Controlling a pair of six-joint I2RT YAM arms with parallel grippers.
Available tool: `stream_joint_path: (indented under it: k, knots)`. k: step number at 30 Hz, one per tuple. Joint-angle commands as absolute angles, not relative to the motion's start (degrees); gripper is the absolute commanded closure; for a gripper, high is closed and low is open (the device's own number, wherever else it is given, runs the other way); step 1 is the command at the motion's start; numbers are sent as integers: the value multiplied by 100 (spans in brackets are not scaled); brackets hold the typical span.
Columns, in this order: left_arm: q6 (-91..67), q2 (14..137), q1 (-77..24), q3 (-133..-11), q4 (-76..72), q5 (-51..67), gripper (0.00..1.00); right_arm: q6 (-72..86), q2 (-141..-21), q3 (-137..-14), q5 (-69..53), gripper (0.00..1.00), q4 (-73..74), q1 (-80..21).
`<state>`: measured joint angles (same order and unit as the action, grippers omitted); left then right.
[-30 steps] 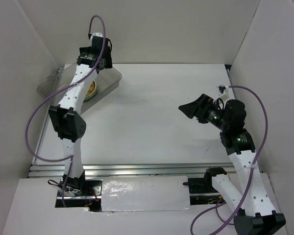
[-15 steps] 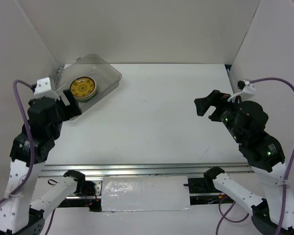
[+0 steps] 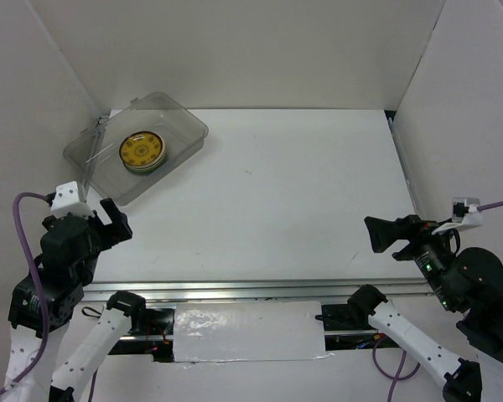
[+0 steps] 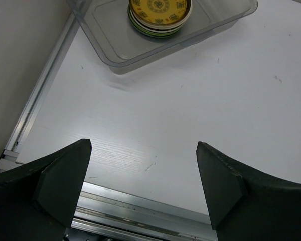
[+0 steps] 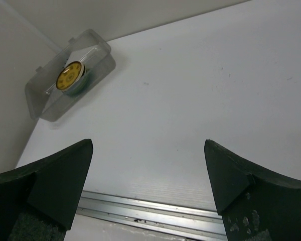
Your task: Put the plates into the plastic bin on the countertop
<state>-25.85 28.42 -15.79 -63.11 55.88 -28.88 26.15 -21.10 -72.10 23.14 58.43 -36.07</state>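
The clear plastic bin (image 3: 136, 146) sits at the far left of the white countertop (image 3: 268, 193). In it stands a stack of plates (image 3: 142, 152) with the mustard-gold patterned plate on top; green and cream rims show beneath. The stack also shows in the left wrist view (image 4: 159, 15) and the right wrist view (image 5: 70, 77). My left gripper (image 3: 111, 219) is open and empty, pulled back over the near left of the countertop, well short of the bin (image 4: 160, 35). My right gripper (image 3: 384, 234) is open and empty near the front right edge.
White walls (image 3: 235, 50) close in the back and both sides. A metal rail (image 3: 251, 291) runs along the front edge and also shows in the left wrist view (image 4: 140, 211) and the right wrist view (image 5: 150, 213).
Both arms have drawn back toward the near edge. The left gripper has left the bin and come to the front left. The right gripper has moved to the front right.
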Motion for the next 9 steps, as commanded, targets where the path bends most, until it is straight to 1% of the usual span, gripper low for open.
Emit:
stream_joint_path:
  k: [1, 9]
  knots:
    - [-2680, 2874, -1547, -6249, 5511, -2742, 1, 2733, -2285, -7198, 2478, 0, 6126, -3586]
    - [-2646, 2804, -1547, -6249, 5502, -2742, 1, 2821, -2250, -7119, 2382, 0, 6003, -3560]
